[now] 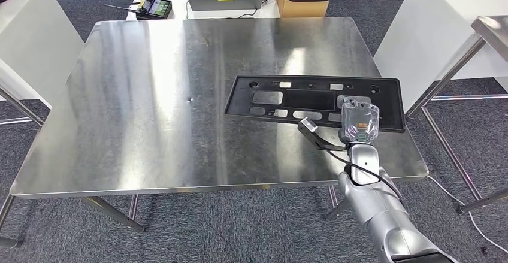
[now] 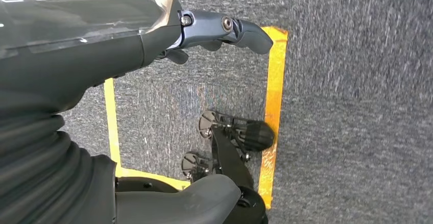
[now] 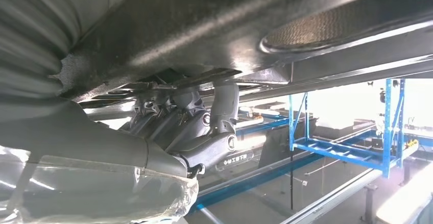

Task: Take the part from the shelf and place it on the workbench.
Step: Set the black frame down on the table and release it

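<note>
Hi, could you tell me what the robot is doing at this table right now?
The robot's right hand grips one end of a long black plastic part, which is held over the steel workbench. From the right wrist view, its fingers curl under the part's edge. The left hand hangs empty over the carpet floor.

The part [image 1: 311, 101] is a long, flat, black plastic panel, roughly rectangular, with several rounded and oblong cut-outs along its length and small holes near its far corners. It is held above the steel tabletop [image 1: 150, 107], in the right half and near the right edge, its long side running across the robot's view. The right hand [image 1: 359, 121] grips its near edge toward the right end, fingers curled around the edge.
</note>
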Controlling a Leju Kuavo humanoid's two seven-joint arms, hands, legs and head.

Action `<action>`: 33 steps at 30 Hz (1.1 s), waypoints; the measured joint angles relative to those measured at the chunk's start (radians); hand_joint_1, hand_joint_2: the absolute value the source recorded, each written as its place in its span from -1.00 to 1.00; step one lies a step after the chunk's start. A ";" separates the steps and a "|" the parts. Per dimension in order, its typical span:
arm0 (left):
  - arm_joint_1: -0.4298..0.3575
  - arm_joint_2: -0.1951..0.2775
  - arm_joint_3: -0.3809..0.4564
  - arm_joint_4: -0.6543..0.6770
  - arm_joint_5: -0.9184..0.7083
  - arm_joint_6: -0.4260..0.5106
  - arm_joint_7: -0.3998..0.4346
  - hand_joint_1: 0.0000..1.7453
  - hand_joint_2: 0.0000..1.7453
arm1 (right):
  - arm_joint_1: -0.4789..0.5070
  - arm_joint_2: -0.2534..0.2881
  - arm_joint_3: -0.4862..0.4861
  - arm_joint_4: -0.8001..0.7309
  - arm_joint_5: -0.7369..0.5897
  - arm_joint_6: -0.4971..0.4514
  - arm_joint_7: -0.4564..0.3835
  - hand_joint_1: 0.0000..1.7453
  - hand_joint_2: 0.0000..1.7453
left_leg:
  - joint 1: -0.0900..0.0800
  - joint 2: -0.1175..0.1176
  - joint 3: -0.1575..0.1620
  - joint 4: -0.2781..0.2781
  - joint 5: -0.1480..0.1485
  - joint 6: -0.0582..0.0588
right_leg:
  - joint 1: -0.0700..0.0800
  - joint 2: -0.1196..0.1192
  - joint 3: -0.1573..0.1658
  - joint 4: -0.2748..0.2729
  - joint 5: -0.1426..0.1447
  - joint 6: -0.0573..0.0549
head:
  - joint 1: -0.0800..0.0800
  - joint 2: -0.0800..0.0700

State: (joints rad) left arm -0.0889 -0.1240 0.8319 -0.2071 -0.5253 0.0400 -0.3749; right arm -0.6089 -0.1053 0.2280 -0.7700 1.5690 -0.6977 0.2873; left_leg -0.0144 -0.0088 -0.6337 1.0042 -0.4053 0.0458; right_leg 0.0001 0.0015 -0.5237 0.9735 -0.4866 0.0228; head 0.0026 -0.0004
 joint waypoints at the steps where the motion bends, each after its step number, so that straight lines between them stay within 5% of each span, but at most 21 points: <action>1: 0.000 0.000 0.000 0.000 0.000 0.000 0.000 -1.00 1.00 | 0.000 0.002 0.001 0.003 0.000 0.000 0.000 1.00 1.00 | 0.000 0.000 0.000 0.000 0.000 0.000 | 0.000 0.000 0.000 0.000 0.000 0.000 | 0.000 0.000; 33: 0.000 0.000 0.000 0.000 0.000 0.000 0.000 -1.00 1.00 | 0.000 0.007 0.003 0.016 0.000 0.000 0.000 1.00 1.00 | 0.004 0.000 0.002 0.000 0.000 0.000 | 0.000 0.000 0.001 0.000 0.000 0.000 | 0.000 0.000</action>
State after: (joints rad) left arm -0.0888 -0.1240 0.8320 -0.2071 -0.5253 0.0397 -0.3754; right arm -0.6090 -0.0979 0.2312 -0.7542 1.5690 -0.6977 0.2873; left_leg -0.0109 -0.0086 -0.6320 1.0042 -0.4052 0.0458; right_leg 0.0003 0.0013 -0.5228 0.9738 -0.4865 0.0229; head 0.0027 -0.0002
